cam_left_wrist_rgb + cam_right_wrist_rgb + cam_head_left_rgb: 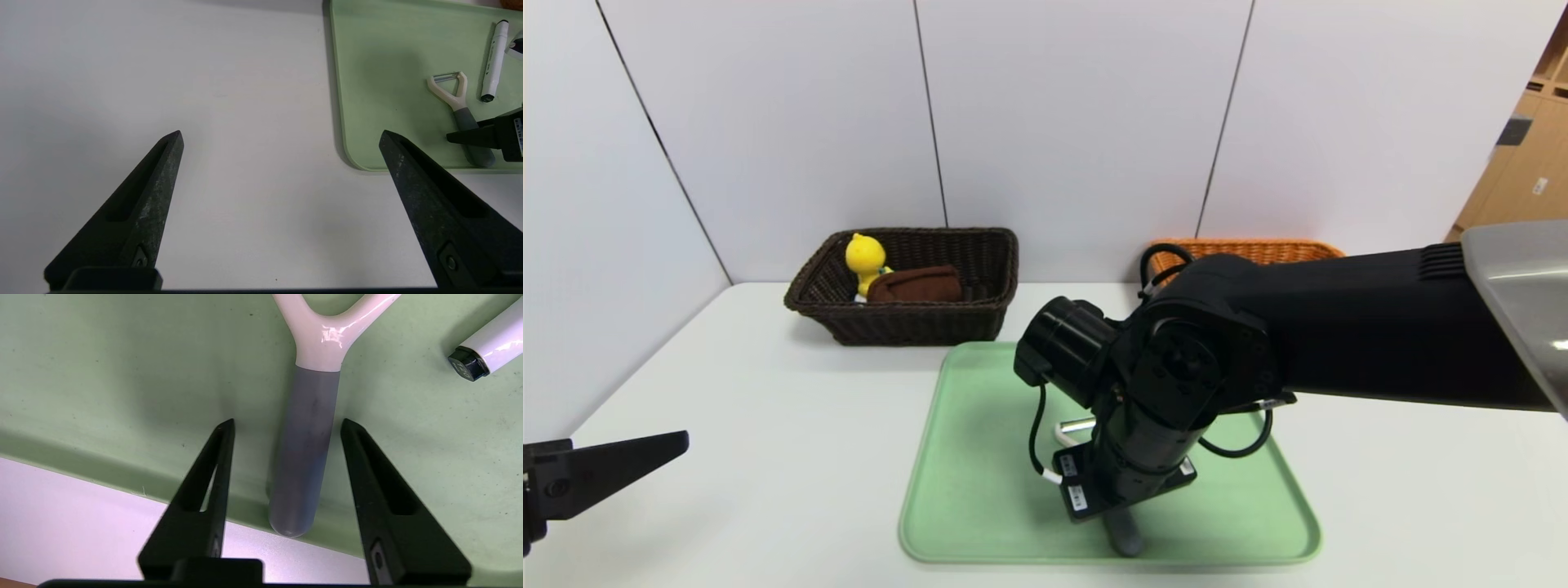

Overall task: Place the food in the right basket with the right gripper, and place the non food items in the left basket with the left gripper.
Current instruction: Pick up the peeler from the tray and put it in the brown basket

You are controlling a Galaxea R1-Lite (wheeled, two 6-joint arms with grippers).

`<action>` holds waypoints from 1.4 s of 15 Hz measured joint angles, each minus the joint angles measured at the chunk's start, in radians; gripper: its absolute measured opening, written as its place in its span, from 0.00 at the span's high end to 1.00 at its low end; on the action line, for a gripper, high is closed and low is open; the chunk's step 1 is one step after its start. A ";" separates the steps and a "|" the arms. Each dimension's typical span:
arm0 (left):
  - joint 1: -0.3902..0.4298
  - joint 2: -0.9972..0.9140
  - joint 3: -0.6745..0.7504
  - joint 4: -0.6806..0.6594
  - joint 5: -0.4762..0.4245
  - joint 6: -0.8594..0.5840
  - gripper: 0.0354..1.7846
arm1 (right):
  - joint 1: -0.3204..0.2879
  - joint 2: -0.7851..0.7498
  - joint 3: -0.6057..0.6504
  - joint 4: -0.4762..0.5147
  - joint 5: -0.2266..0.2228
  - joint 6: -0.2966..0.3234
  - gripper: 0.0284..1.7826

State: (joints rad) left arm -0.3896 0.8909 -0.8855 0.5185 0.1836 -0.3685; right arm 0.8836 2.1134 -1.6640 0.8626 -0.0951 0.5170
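A white bench (768, 425) stands against pale wall panels (1062, 122); wooden cabinets (1523, 163) show at far right.

I see a Y-shaped peeler with a white head and grey rubber handle (304, 457) lying flat at the lower centre of the head view, its handle end on the near rim of the pale green plastic tray (980, 490). A white marker with a black cap (494, 61) lies just beside it. The dark brown wicker basket (907, 322), upper left, holds a yellow duck toy (864, 257) and a brown pouch (915, 284). The orange wicker basket (1258, 247) sits upper right.
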 joint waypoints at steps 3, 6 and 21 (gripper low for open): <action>0.000 0.000 0.004 -0.002 -0.001 0.000 0.06 | -0.005 0.000 0.001 -0.001 0.001 0.003 0.86; 0.000 0.000 0.010 -0.015 0.000 0.000 0.06 | -0.005 -0.005 -0.007 0.001 0.003 0.041 0.86; 0.000 0.011 0.008 -0.019 0.001 0.003 0.06 | -0.131 -0.098 -0.209 -0.605 0.199 -0.168 0.86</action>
State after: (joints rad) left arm -0.3896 0.9023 -0.8779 0.4994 0.1851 -0.3655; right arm 0.7523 2.0151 -1.8728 0.2579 0.1043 0.3487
